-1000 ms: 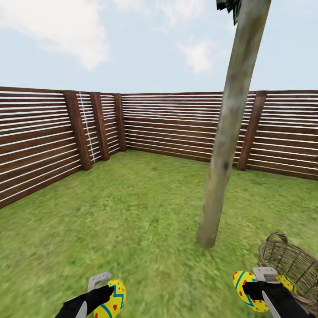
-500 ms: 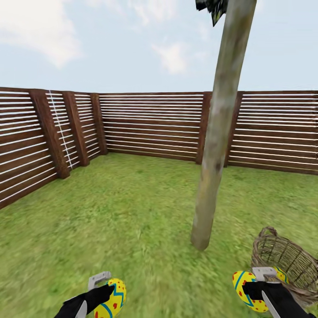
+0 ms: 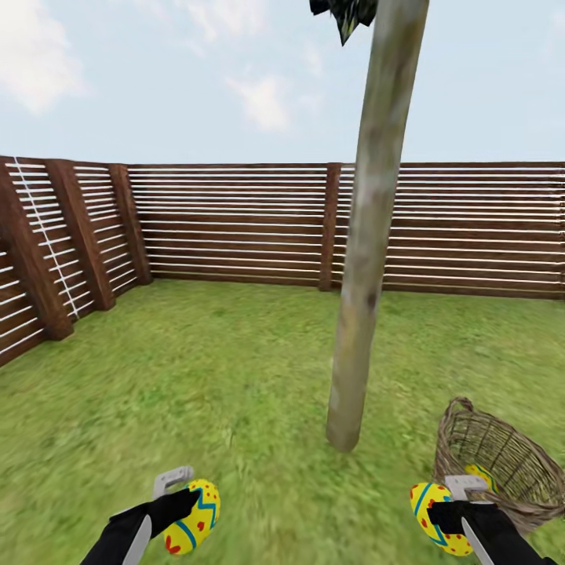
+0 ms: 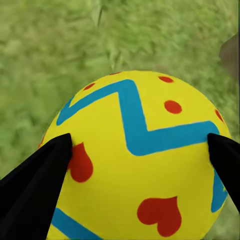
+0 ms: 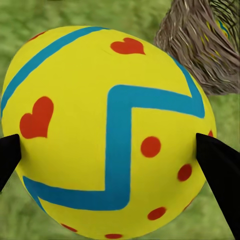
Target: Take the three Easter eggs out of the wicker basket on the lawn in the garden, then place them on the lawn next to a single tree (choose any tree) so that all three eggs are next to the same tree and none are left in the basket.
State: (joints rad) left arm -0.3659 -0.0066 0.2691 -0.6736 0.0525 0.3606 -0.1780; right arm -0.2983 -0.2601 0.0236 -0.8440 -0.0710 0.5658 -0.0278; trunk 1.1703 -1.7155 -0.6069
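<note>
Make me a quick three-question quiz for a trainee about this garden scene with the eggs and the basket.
1. True or false: the left tool is shut on an egg.
2. How many eggs can be seen, counting the one inside the basket?
A. one
B. two
C. three
3. Fill in the missing word: in the head view, the basket lies on the grass to the ______ of the tree trunk.

Key
1. True; its fingers press both sides of the egg.
2. C: one in each tool, including the right tool and its egg, plus the third egg in the basket.
3. right
</note>
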